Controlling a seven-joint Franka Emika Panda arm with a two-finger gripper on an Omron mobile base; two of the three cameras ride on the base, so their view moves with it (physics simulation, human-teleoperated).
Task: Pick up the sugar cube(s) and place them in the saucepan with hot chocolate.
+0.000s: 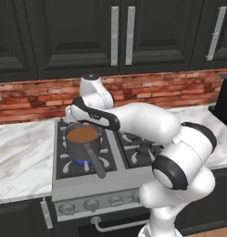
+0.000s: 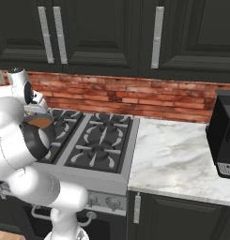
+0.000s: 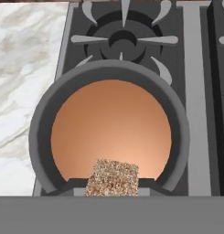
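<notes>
The dark grey saucepan [image 3: 39, 132] with smooth orange-brown hot chocolate [image 3: 111, 123] sits on the stove's front left burner. In the hand view I look straight down into it. My gripper [image 3: 112, 186] hangs above the pan's near rim, shut on a brownish speckled sugar cube [image 3: 112, 176] that fills the gap between the dark fingertips [image 3: 76, 186]. In the left base view the saucepan [image 1: 78, 149] points its long dark handle [image 1: 95, 162] toward the stove front, and my hand hovers just behind and above it. A sliver of the hot chocolate [image 2: 41, 122] shows past my arm in the right base view.
The black gas stove [image 2: 100, 140] has grey grates and front knobs [image 1: 91, 203]. Marble counter [image 1: 22, 157] runs on both sides. A black appliance [image 2: 224, 136] stands on the right counter. Red brick backsplash and dark cabinets rise behind.
</notes>
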